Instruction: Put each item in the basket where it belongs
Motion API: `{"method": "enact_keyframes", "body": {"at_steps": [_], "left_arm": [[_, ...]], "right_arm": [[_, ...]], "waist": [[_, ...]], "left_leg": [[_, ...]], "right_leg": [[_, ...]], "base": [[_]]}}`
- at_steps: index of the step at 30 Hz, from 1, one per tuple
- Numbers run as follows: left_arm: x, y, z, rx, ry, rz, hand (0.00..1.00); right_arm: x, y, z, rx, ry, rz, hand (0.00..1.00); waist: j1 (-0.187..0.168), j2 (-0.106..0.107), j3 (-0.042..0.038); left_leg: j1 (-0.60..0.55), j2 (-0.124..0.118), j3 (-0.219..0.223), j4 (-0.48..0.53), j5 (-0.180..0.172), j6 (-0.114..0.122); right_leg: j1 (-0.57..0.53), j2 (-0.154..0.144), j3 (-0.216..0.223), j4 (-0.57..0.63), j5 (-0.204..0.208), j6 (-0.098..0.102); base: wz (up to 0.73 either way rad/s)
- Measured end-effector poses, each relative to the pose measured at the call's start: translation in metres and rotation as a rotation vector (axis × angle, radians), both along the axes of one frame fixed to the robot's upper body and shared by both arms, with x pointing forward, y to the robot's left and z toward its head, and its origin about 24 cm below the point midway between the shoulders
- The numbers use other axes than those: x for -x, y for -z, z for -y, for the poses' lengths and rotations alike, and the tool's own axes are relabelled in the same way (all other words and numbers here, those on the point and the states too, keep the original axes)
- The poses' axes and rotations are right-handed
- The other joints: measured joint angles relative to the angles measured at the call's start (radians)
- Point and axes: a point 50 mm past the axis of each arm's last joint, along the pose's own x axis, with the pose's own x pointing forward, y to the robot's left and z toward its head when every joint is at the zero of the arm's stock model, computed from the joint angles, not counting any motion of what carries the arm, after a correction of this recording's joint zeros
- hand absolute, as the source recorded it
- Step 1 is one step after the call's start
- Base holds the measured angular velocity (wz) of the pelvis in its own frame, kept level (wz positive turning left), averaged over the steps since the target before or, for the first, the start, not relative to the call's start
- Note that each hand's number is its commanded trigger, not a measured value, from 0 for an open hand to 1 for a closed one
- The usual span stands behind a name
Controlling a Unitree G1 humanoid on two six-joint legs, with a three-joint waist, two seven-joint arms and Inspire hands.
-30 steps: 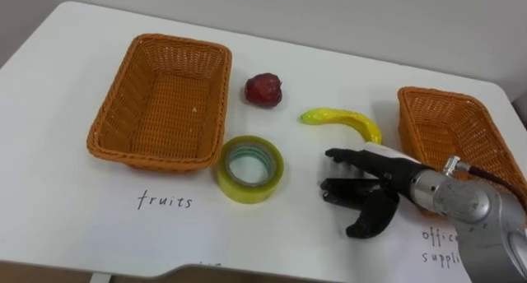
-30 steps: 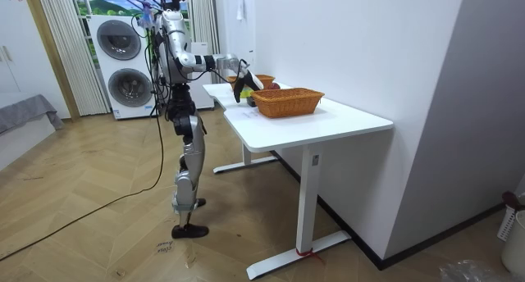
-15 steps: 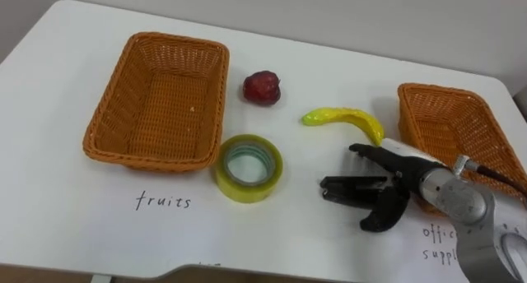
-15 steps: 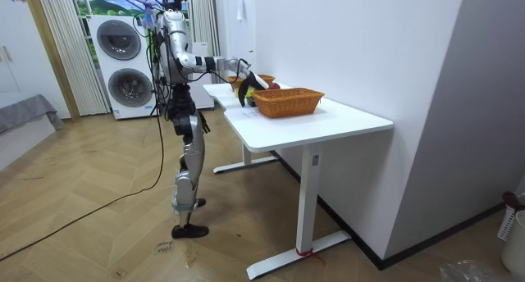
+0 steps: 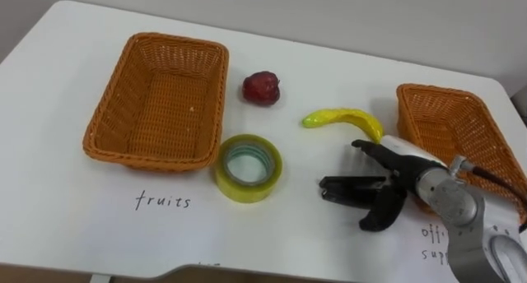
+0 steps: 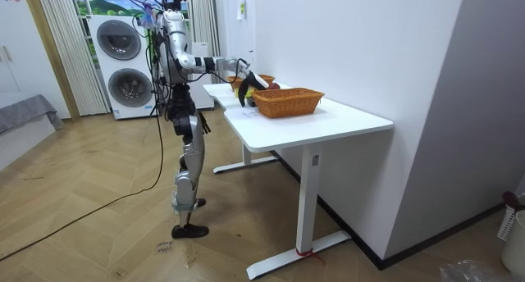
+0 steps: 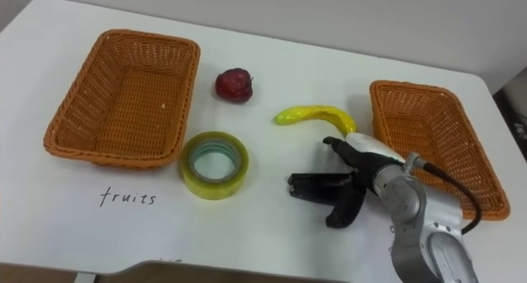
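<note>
Yellow banana [image 5: 346, 117] near spread-fingered right hand [image 5: 405, 174], seemingly hovering; room view shows robot standing

A bright room with plain white walls [image 6: 353, 36] and a herringbone wooden floor [image 6: 98, 233]. A white table [image 6: 344, 118] on white metal legs stands along the wall. At the far end, two stacked washing machines [image 6: 123, 61] sit beside pale pleated curtains [image 6: 57, 44]. A grey panel [image 6: 484, 110] rises on the room view's right. The light is even and soft.

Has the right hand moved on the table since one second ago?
Yes. The right hand drew back slightly rightward, toward the right basket, judged against the banana.
</note>
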Motion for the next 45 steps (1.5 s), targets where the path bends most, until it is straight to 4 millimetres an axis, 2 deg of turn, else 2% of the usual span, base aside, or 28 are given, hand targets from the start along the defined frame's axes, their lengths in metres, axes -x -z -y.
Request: {"method": "enact_keyframes", "body": {"at_steps": [6,18,32,33,35,36,45], "left_arm": [[0.002,0.0,-0.001,-0.018,-0.007,0.002,0.0],[-0.005,-0.001,0.004,-0.02,0.04,0.04,0.0],[-0.002,0.001,0.005,0.007,0.046,0.019,0.0],[-0.002,0.001,0.005,0.006,0.046,0.018,0.0],[-0.002,0.001,0.005,0.005,0.046,0.018,0.0],[-0.002,0.001,0.004,0.005,0.046,0.018,0.0],[-0.001,0.001,0.003,0.002,0.044,0.012,0.0]], "right_arm": [[0.0,0.0,0.0,0.0,-0.002,0.002,0.0],[0.0,-0.001,-0.008,-0.06,-0.049,0.009,0.0],[0.001,-0.004,-0.013,-0.076,-0.093,-0.019,0.0],[0.001,-0.004,-0.013,-0.077,-0.094,-0.021,0.02],[0.002,-0.004,-0.013,-0.079,-0.098,-0.029,0.85],[0.002,-0.004,-0.014,-0.079,-0.099,-0.03,1.0],[-0.001,-0.01,-0.01,-0.111,-0.077,0.01,1.0]], "waist": [[-0.001,0.006,-0.0033],[0.004,0.01,-0.001],[0.001,0.008,0.0012],[0.001,0.008,0.0012],[-0.001,0.006,0.001],[-0.001,0.006,0.0008],[0.0,0.0,-0.0035]], "left_leg": [[0.002,0.002,0.001,-0.006,0.0,0.0],[0.002,0.003,0.001,-0.007,0.0,0.0],[-0.001,0.002,-0.005,-0.009,0.0,0.0],[-0.001,0.002,-0.005,-0.009,0.0,0.0],[-0.001,0.002,-0.007,-0.009,0.0,0.0],[-0.001,0.002,-0.007,-0.009,0.0,0.0],[0.0,0.002,-0.014,-0.007,0.0,0.0]], "right_leg": [[0.0,0.003,-0.002,0.0,0.0,0.0],[0.001,0.003,0.006,-0.001,0.0,0.0],[0.001,0.004,0.005,-0.001,0.0,0.0],[0.001,0.004,0.005,-0.001,0.0,0.0],[0.001,0.004,0.006,-0.001,0.0,0.0],[0.001,0.004,0.006,-0.001,0.0,0.0],[0.002,0.004,0.005,-0.002,0.0,0.0]], "base": [[0.0],[0.0],[0.0],[0.0],[0.0],[0.0],[0.01]]}}
